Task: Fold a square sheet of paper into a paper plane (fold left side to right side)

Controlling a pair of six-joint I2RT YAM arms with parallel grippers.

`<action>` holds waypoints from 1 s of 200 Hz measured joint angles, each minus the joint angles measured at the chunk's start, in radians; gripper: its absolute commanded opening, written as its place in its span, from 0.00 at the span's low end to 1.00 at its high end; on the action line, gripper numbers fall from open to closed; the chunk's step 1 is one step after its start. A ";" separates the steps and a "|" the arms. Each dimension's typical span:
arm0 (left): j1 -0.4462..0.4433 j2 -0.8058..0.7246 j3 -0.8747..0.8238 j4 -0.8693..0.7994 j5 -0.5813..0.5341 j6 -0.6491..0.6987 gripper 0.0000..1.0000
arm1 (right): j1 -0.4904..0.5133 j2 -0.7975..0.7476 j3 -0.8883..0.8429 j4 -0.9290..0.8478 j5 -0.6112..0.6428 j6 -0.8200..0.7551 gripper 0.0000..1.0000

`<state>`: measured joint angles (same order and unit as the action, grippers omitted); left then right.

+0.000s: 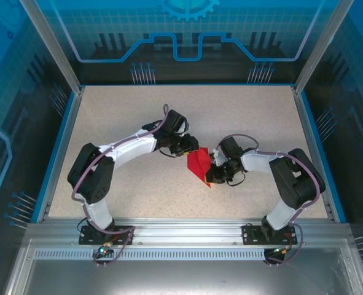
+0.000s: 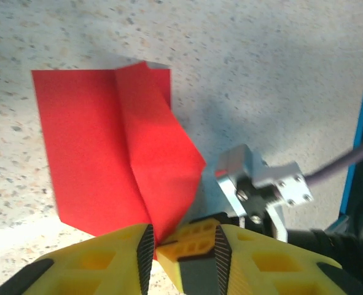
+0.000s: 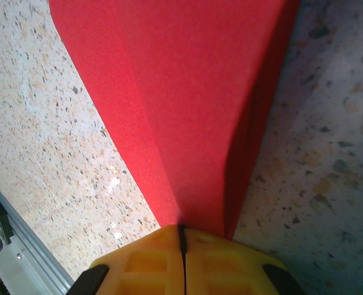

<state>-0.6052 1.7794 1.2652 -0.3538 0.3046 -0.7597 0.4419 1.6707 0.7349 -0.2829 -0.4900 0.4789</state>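
Note:
The square sheet of paper (image 1: pixel 198 163) is bright red and folded into a pointed shape with a raised centre crease. It lies in the middle of the speckled table. My right gripper (image 3: pixel 182 236) is shut on its narrow end, and the red paper (image 3: pixel 187 92) runs straight into the closed seam. My left gripper (image 2: pixel 182 255) is partly open above the paper's far-left part. The paper (image 2: pixel 107 141) lies below its pads, and the right gripper's yellow fingertips (image 2: pixel 193 241) are seen beyond its jaws. From above, the left gripper (image 1: pixel 190 149) and right gripper (image 1: pixel 213 173) are apart, at the paper's far-left edge and near tip.
The speckled table (image 1: pixel 138 110) has a blue raised rim (image 1: pixel 58 141) on both sides and glass walls behind. An aluminium rail (image 1: pixel 181 230) with the arm bases runs along the near edge. Bare tabletop lies to the far side and left.

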 measured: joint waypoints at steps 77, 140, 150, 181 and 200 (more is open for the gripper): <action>-0.072 0.142 -0.026 0.135 0.117 -0.055 0.24 | -0.001 0.003 0.006 -0.007 -0.001 0.000 0.06; -0.073 0.230 -0.008 0.182 0.160 -0.093 0.24 | -0.001 0.008 0.012 -0.017 0.000 0.000 0.06; -0.073 0.238 -0.005 0.190 0.169 -0.100 0.24 | -0.001 0.009 0.013 -0.019 0.000 0.000 0.06; -0.073 0.255 -0.005 0.219 0.191 -0.107 0.24 | -0.001 0.013 0.018 -0.026 -0.001 0.000 0.06; -0.072 0.264 -0.004 0.228 0.200 -0.107 0.24 | -0.001 0.015 0.021 -0.030 -0.001 0.008 0.06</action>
<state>-0.6777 2.0434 1.2610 -0.1257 0.5041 -0.8665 0.4412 1.6855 0.7559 -0.3130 -0.4908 0.4870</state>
